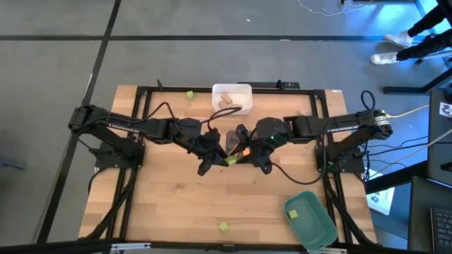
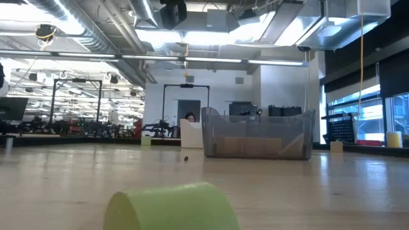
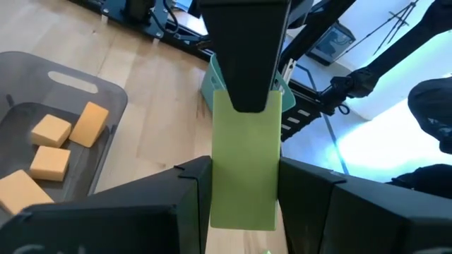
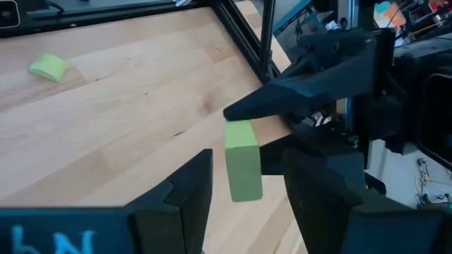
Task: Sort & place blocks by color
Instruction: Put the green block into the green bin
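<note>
The left arm reaches in from the table's left side. One loose green block (image 1: 189, 94) lies on the wooden table (image 1: 162, 204) near the far edge, well apart from both arms.

The left gripper (image 1: 214, 153) is near the table's centre. Its fingers are set narrow and clamp one end of a held green block (image 3: 244, 169). This block is above the table, just beside the grey bin (image 1: 232, 140). The grey bin holds four orange blocks (image 3: 51, 130).

The white bin (image 1: 232, 97) stands at the far edge, behind the grey bin, and holds tan blocks (image 1: 226, 100).

A second loose green block (image 1: 224, 226) lies near the front edge. In the low view it fills the foreground.

The right gripper (image 1: 244, 144) meets the left gripper at the held block. Its fingers (image 4: 185, 190) stand wide on either side of the block. A gap shows on at least one side, so it does not grip.

The green bin (image 1: 319, 226) sits at the front right corner, well apart from the grippers. One green block (image 1: 293, 212) lies inside it.
</note>
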Controlling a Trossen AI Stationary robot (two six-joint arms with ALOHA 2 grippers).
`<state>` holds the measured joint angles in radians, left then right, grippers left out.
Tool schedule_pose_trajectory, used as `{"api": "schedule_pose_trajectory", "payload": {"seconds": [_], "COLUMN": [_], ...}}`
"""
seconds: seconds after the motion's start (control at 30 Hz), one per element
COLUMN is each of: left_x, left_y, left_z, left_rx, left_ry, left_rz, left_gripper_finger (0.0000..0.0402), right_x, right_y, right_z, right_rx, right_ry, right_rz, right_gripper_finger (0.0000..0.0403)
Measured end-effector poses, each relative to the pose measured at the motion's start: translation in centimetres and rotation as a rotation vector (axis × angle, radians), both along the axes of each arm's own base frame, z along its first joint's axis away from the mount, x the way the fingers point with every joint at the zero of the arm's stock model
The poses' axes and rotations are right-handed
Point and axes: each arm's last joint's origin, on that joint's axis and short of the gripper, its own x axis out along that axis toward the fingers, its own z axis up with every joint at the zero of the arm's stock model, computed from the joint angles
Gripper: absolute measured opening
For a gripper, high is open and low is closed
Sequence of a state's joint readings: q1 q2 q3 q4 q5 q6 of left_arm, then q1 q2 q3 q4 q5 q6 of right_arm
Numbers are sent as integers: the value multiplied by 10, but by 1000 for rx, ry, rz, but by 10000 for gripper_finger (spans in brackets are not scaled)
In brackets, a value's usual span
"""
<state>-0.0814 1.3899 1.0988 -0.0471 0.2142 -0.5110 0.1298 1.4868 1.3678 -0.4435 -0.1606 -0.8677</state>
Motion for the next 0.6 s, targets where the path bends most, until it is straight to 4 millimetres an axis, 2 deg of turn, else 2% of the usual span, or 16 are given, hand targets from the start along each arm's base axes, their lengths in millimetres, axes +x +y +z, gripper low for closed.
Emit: {"api": "schedule_pose_trajectory", "payload": {"seconds": [0.4,0.6], "left_x": [1,1], "left_y": [-1,-1], "left_z": [4,4], "left_rx": [-10,-10], "left_ry": [-44,-42], "left_rz": [-14,-12], "left_gripper_finger": [103,103], "right_x": [10,10], "right_y": [3,3], "right_z": [-8,-8], "right_rx": [38,36], "right_ry": [5,-4], "right_rz": [59,60], "right_gripper_finger": [172,137]}}
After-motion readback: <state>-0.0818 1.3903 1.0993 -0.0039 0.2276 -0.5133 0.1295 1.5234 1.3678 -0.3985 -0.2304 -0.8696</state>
